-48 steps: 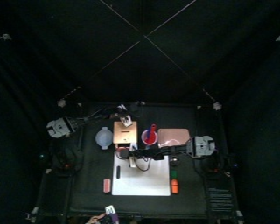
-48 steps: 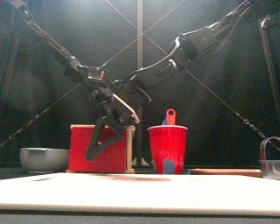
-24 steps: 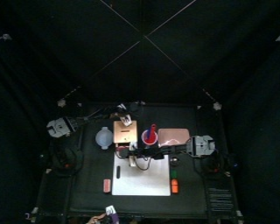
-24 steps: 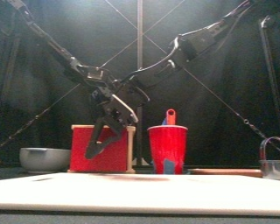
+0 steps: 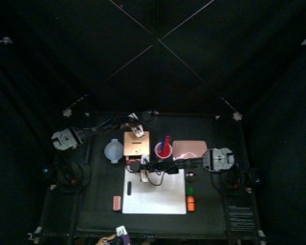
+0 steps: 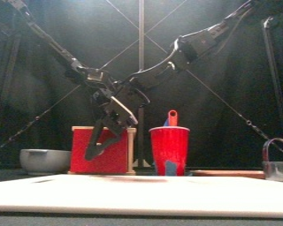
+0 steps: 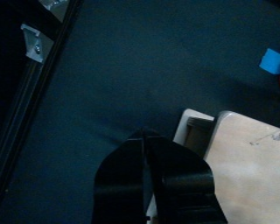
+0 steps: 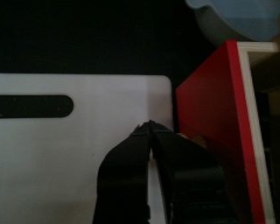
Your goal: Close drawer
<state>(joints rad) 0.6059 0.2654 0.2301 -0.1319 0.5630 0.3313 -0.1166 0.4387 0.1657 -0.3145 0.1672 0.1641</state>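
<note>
Black bench, both tools (image 8: 154,129) (image 7: 146,138) closed, empty: push the drawer (image 7: 199,133) off-centre and you'll skid the cabinet (image 6: 103,148) instead.

Red cup (image 6: 169,151) w/ spoon, grey bowl (image 6: 43,160) (far left), white sheet (image 6: 141,193) in front.

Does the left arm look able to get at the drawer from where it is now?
Probably not. In the left wrist view the left gripper hangs close behind the cabinet, with the drawer sticking out on the other side. The cabinet seems to block a push.
</note>
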